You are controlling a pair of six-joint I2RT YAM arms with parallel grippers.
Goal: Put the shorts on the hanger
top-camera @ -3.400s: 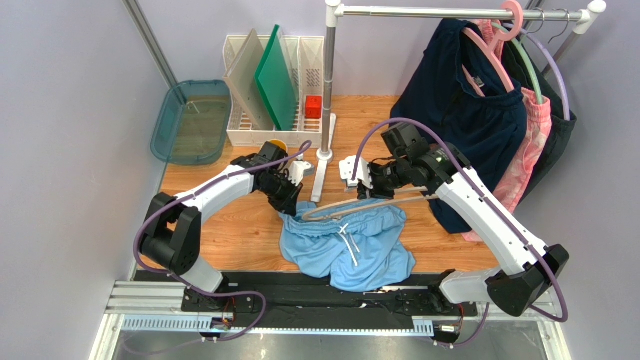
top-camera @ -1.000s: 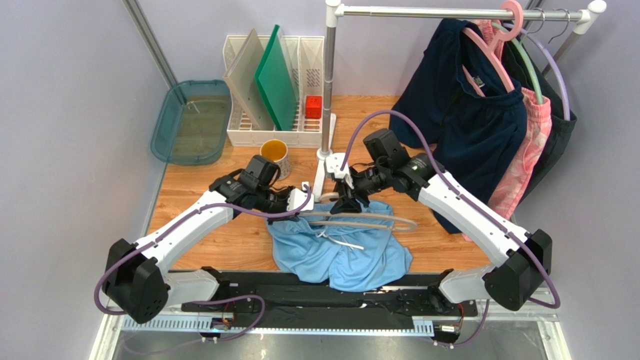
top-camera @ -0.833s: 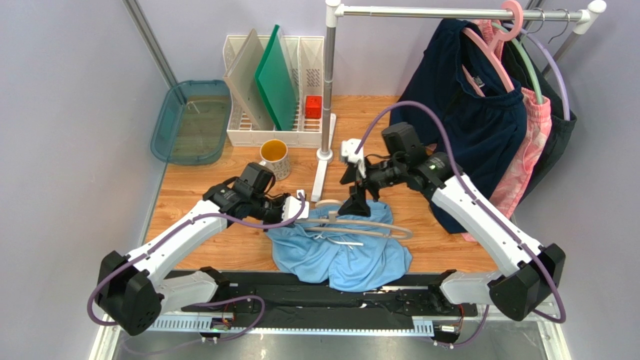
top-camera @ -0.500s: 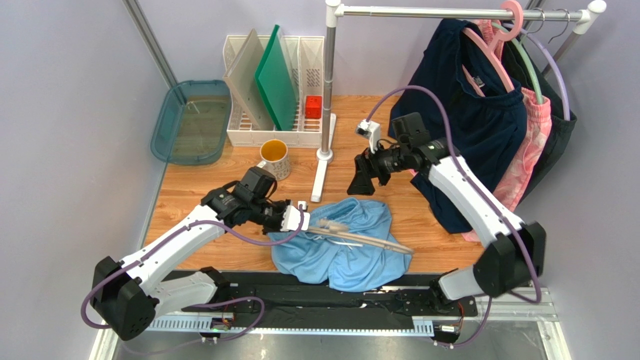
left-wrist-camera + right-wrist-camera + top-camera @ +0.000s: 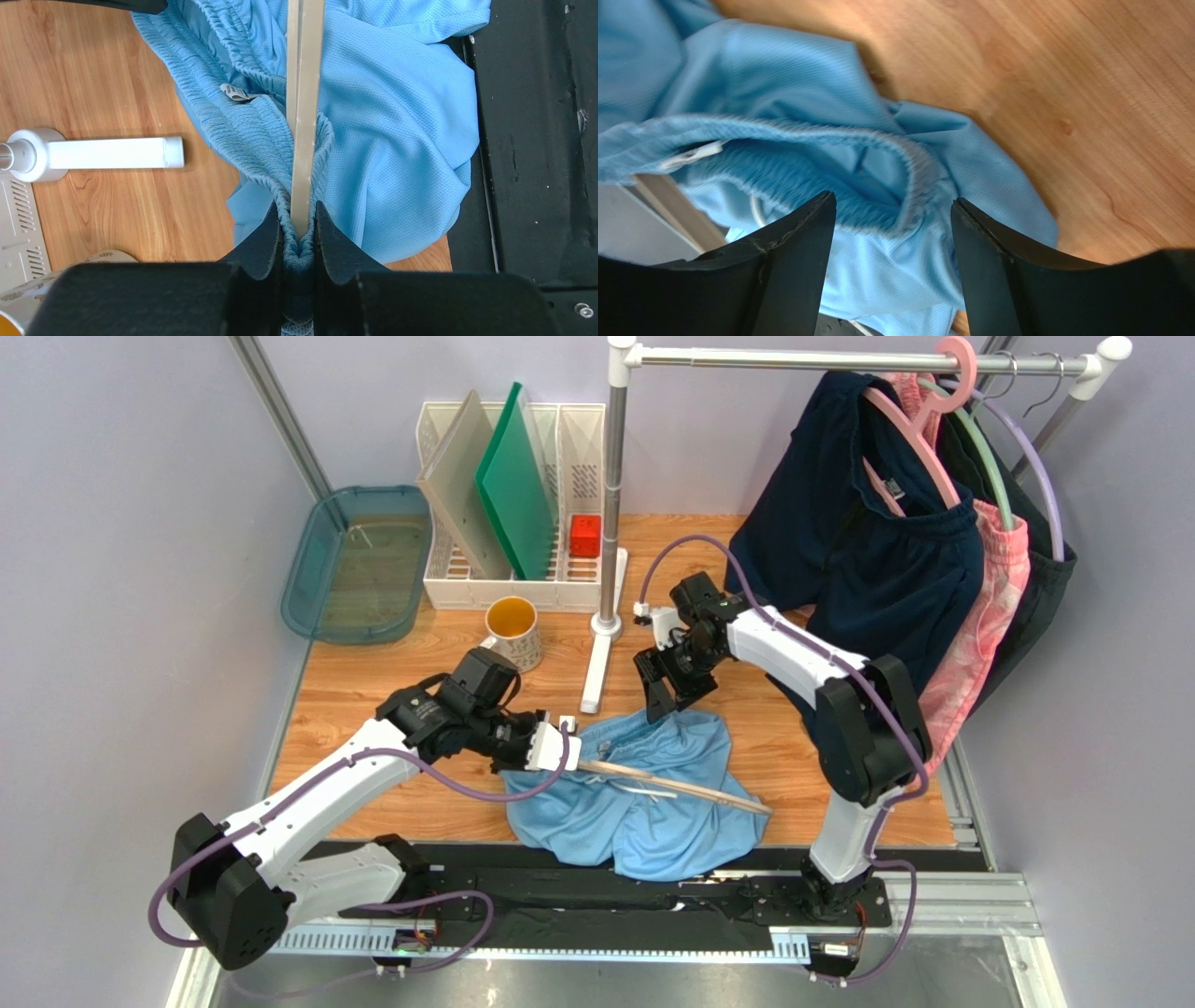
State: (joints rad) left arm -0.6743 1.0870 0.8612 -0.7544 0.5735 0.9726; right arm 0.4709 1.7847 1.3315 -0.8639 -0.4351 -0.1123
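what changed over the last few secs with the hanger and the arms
The right gripper let go of the hanger, lifted off, then came down open over the far waistband of the shorts. The hanger now lies slanted across them. The left gripper still pinches hanger and waistband. The hanging clothes are unchanged.

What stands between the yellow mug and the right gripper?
The top view shows the clothes rack's upright pole and its white foot between the mug and the right gripper.
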